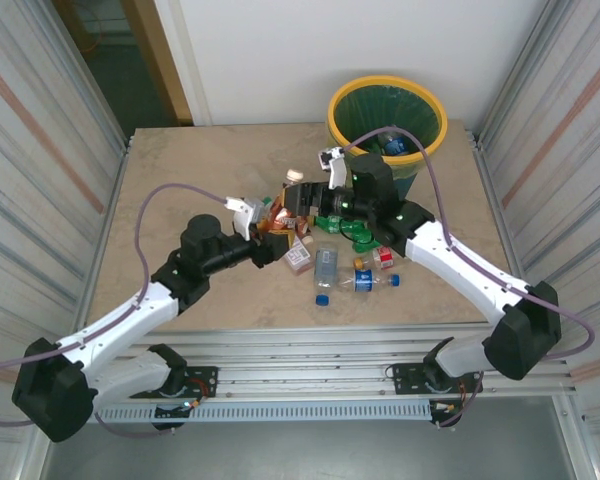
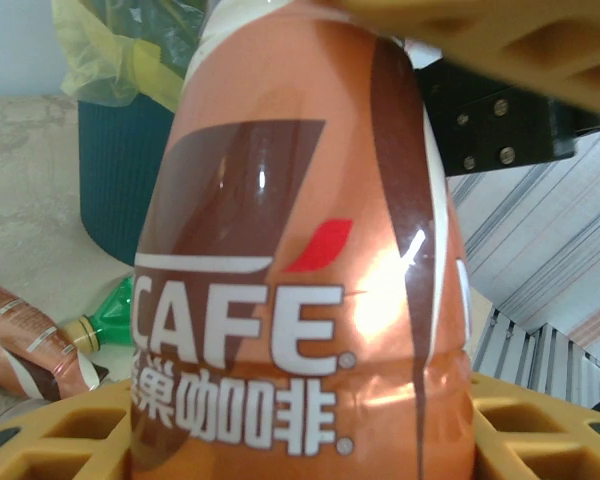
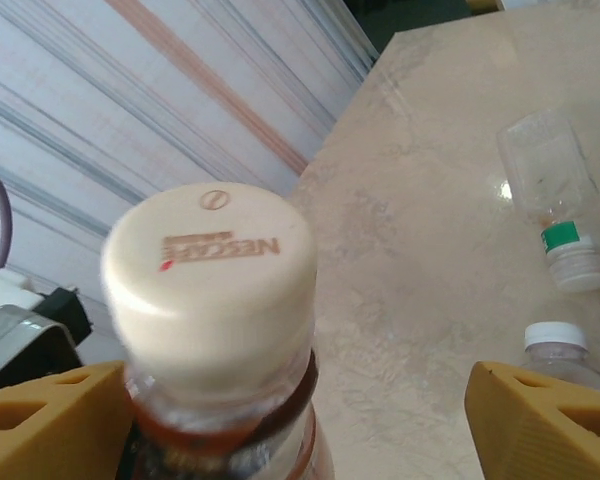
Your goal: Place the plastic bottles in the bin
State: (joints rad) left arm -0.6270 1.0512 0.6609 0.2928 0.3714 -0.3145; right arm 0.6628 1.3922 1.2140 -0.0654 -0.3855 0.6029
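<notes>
Brown-orange coffee bottle (image 2: 300, 250): centre of top view, clamped across body in my left jaws, likely for handover. My right jaws: open, astride its cream cap (image 3: 212, 260). Bin (image 1: 333, 118): upper right of top view, nearer my right arm.

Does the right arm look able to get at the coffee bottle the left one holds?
Likely yes: the right gripper, open, sits around the coffee bottle at its cap, with nothing between them.

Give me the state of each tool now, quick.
Left tool: closed on the brown coffee bottle.
Right tool: open around a cream-capped bottle, not gripping it.
</notes>
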